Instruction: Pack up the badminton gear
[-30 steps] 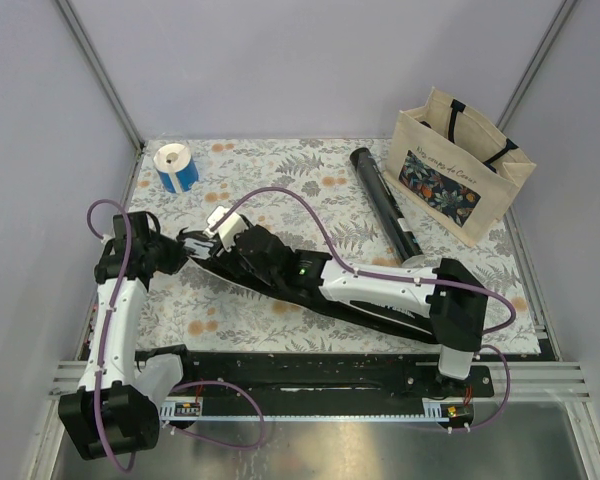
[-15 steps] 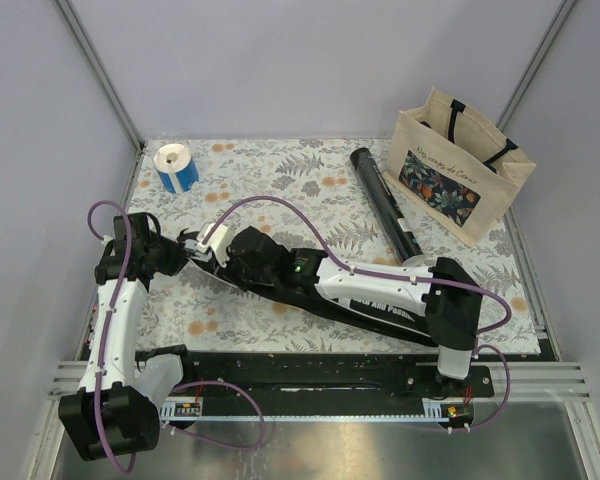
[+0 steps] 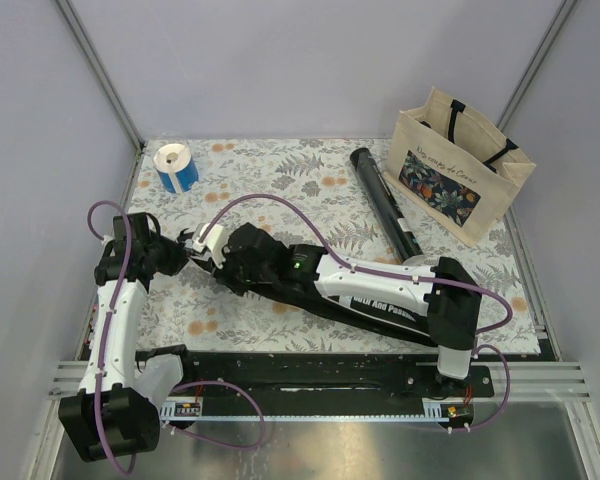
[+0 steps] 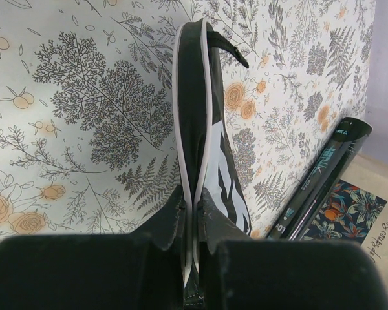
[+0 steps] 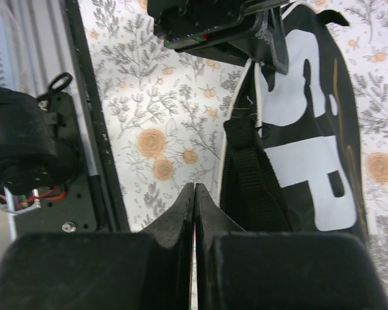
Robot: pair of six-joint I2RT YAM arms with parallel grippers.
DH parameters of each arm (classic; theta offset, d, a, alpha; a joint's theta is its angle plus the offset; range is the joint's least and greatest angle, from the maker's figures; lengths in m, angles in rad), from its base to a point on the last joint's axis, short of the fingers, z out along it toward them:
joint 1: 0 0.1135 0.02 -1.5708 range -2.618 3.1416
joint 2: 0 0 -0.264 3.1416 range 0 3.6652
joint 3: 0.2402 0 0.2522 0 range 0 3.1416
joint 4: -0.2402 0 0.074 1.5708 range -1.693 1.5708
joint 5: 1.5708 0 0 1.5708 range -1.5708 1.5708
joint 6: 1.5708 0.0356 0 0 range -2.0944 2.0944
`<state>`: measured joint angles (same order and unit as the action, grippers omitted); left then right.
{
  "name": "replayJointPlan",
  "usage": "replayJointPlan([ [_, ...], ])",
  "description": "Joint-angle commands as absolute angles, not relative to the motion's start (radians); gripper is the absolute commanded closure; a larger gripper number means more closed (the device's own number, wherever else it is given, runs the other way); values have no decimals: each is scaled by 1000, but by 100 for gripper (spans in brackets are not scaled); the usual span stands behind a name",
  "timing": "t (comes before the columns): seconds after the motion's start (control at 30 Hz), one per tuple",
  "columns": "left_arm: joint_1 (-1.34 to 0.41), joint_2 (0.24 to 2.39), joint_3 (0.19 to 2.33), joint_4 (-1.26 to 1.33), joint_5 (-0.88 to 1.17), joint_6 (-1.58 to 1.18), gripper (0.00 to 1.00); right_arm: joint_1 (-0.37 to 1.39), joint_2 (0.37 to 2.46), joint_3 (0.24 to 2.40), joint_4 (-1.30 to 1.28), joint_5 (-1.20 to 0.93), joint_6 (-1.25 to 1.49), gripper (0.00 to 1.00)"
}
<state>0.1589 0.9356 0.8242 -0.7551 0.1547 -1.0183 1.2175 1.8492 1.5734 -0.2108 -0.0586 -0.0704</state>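
Note:
The black racket-shaped case lies across the floral cloth, mostly under my right arm. My left gripper is shut on its white-piped edge at the case's left end. My right gripper is shut just beside that end. In the right wrist view its fingertips meet over the cloth, left of the case's black strap and its white lettering, with nothing seen between them. The long black tube lies at the back right. Rackets and shuttlecocks are out of view.
A beige tote bag with a floral panel stands at the back right, next to the tube. A blue-and-white tape roll sits at the back left. The black mounting rail runs along the near edge.
My right gripper has closed from open to shut and shifted slightly left toward the case's end. The left gripper has kept its hold without moving.

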Motion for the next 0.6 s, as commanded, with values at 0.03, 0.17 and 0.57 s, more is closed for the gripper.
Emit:
replayJointPlan([
  [0.03,156,922,841,-735,230,-1005,100,1220,1796,1563,-172,-146,70,100],
  [0.17,156,902,841,-735,227,-997,100,1218,1796,1502,-146,-155,94,96],
  [0.57,156,859,775,-678,258,-907,100,1060,1672,1511,-103,-132,244,67],
])
